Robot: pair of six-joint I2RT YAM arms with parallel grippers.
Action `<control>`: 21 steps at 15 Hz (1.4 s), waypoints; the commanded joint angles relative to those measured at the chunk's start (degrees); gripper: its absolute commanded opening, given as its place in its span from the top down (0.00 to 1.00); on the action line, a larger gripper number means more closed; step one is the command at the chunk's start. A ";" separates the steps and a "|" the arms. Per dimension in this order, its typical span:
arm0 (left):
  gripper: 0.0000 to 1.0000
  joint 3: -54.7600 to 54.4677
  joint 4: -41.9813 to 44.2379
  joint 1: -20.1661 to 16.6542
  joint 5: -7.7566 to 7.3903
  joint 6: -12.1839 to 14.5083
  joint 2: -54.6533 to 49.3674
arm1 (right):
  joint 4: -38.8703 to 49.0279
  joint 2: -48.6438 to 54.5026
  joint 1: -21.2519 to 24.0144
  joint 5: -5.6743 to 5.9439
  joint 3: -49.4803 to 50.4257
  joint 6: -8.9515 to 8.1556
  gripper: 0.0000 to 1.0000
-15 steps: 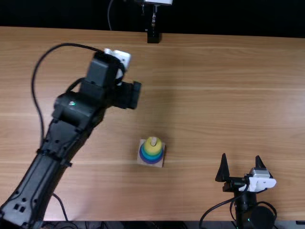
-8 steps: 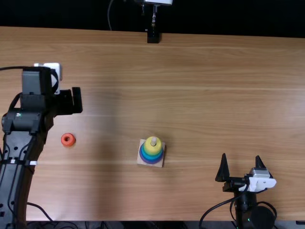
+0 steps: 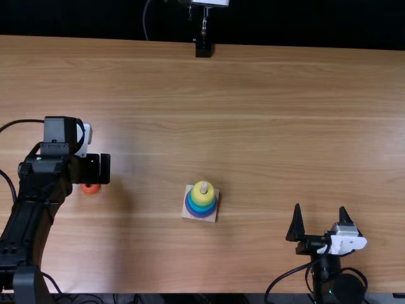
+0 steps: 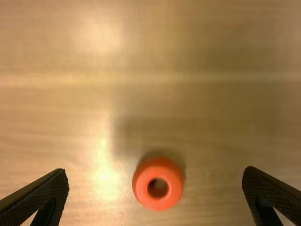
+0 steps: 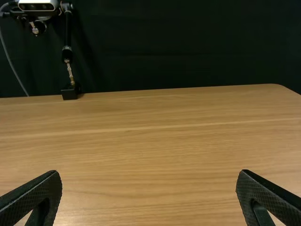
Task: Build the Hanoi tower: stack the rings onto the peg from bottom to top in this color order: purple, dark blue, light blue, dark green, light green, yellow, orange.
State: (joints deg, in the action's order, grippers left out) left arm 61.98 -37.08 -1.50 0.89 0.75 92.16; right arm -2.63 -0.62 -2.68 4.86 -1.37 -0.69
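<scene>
Hanging over the left part of the tabletop (image 3: 266,126), my left pincer (image 3: 100,169) is spread wide, and nothing is in its grip. The orange ring (image 3: 90,189) lies flat on the wood, its hole facing up; from above, part of it is hidden by the pincer. In my left wrist view it sits in the space between my two fingers, touching neither, with a soft shadow beside it.

Well apart from that, near the middle of the near half, stands the peg (image 3: 204,185) on its pale square base (image 3: 211,219). The yellow ring (image 3: 203,195) is uppermost on it, and the peg's tip pokes up through the hole. Under the yellow come a green ring and then a blue one, with the purple ring (image 3: 201,215) lowest.

My right pincer (image 3: 320,208) is at the near edge on the right, also wide, holding nothing, its fingers pointing out across the bare wood. At the far edge stands a black clamp (image 5: 69,92), and above it a camera (image 5: 37,6) in front of dark cloth (image 5: 188,47).
</scene>
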 commanded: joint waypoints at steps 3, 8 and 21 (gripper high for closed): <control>0.00 -0.80 0.17 0.09 -0.04 0.93 3.99 | 0.15 0.62 0.57 -0.33 0.49 0.06 0.00; 0.00 -0.98 -0.47 0.35 0.06 0.93 6.81 | 0.15 0.62 0.57 -0.33 0.49 0.06 0.00; 0.00 -2.30 -0.68 0.18 -0.04 0.93 9.97 | 0.15 0.62 0.57 -0.33 0.49 0.06 0.00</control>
State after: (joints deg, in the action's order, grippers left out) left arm 60.38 -37.78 -1.50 1.04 1.30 101.62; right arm -2.61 -0.62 -2.68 4.89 -1.37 -0.67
